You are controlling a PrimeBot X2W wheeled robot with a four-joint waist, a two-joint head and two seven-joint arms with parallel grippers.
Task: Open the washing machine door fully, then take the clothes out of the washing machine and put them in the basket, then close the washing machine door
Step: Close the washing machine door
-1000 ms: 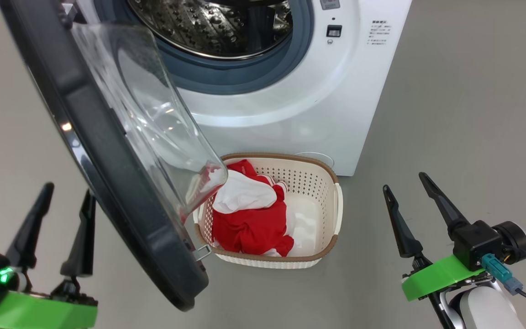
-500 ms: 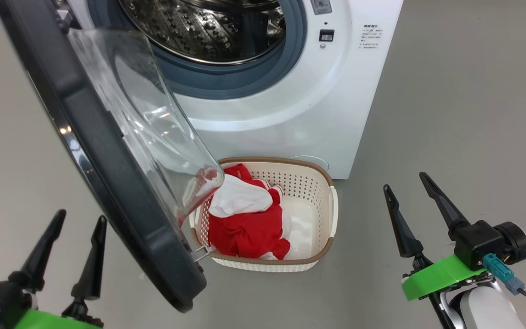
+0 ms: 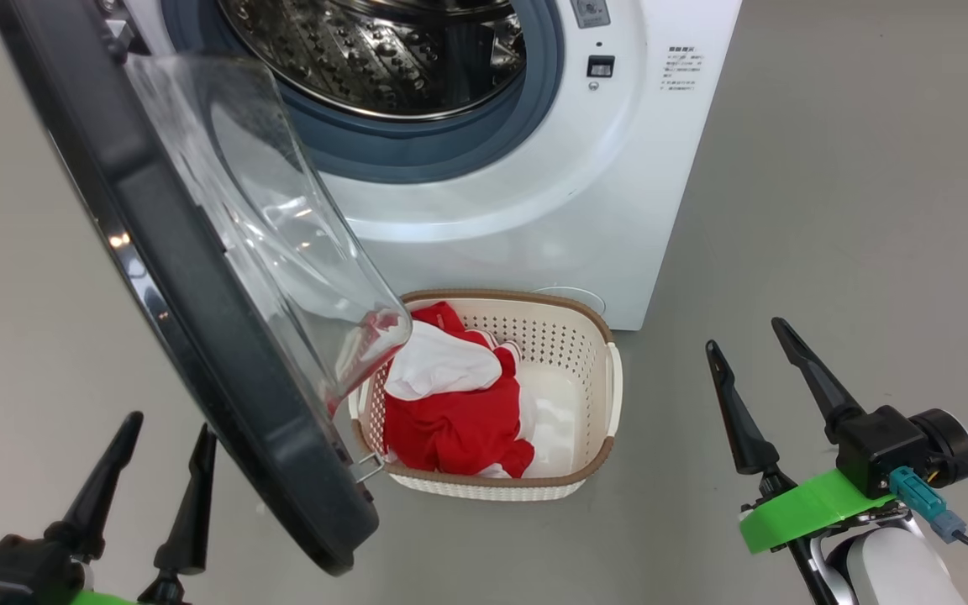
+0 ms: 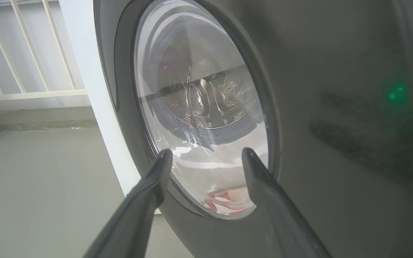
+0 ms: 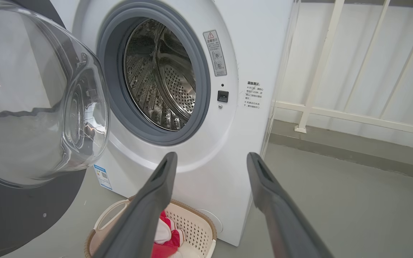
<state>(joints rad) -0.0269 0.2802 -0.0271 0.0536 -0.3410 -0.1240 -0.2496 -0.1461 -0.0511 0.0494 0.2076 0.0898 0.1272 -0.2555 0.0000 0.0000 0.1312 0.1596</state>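
Before one washing machine (image 3: 534, 193), one basket (image 3: 534, 330)

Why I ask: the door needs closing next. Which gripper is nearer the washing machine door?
The left gripper, beside the washing machine door on its black outer side; the right gripper stands to the right of the basket.

Left hand (image 3: 170, 423), two long dark tapered fingers: low at lower left of head view, fingers spread wide, tips up, gripping nothing. Right hand (image 3: 743, 333), same dark fingers on bright green mount (image 3: 803, 504): lower right, spread wide, empty, tips leaning up-left. White rounded forearm (image 3: 896, 571) beneath mount.
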